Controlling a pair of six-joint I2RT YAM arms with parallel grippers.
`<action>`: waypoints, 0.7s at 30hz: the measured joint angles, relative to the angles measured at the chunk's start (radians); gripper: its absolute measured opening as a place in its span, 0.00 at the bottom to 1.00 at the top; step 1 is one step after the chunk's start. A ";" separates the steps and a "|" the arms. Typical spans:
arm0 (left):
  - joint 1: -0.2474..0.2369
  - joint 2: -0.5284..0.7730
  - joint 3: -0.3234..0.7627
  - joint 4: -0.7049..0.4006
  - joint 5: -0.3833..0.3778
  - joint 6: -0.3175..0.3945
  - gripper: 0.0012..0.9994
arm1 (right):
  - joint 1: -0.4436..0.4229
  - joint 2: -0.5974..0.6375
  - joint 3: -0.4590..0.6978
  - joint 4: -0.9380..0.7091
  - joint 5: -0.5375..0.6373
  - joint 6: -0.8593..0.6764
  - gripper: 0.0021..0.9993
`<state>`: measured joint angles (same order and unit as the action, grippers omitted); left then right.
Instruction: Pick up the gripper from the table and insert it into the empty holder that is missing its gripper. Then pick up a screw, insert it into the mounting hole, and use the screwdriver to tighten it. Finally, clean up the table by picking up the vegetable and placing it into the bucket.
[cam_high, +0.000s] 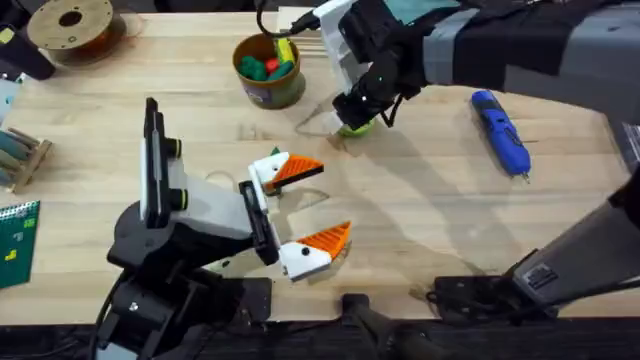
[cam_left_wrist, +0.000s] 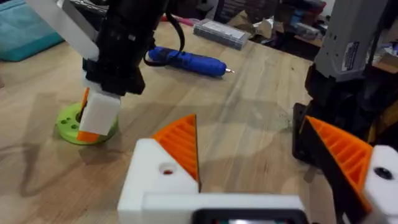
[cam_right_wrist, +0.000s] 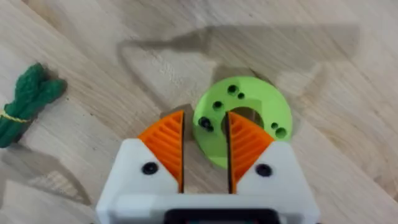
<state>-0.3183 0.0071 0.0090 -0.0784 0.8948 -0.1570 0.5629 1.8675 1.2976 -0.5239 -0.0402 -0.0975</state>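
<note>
My left gripper (cam_high: 331, 205) stands open near the table's middle. Each of its white finger blocks (cam_high: 262, 176) carries an orange wedge (cam_high: 298, 168). A small round mounting hole (cam_left_wrist: 166, 169) shows in one block. My right gripper (cam_high: 352, 115) reaches across and hangs just over a lime-green ring (cam_right_wrist: 249, 112), its orange pads (cam_right_wrist: 166, 144) a narrow gap apart with nothing clearly between them. The dark green vegetable (cam_right_wrist: 23, 102) lies on the wood beside the ring. The blue screwdriver (cam_high: 500, 131) lies at the right. The bucket (cam_high: 268, 72) stands at the back with toy produce in it.
A filament spool (cam_high: 70, 25) sits at the far left corner. A wooden rack (cam_high: 22, 155) and a green board (cam_high: 16, 240) lie along the left edge. Bare wood stretches between my left gripper and the screwdriver.
</note>
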 joint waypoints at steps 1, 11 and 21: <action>0.000 0.000 0.000 0.000 0.000 0.000 0.99 | 0.000 0.000 0.000 0.003 0.001 -0.001 0.33; 0.000 0.000 0.000 0.000 0.000 0.000 0.99 | 0.000 0.000 0.000 0.008 0.007 0.000 0.19; 0.000 0.000 0.000 0.000 0.000 0.000 0.99 | 0.000 0.000 0.002 0.010 0.025 0.000 0.02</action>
<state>-0.3184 0.0074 0.0090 -0.0784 0.8948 -0.1566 0.5629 1.8671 1.2995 -0.5137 -0.0154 -0.0979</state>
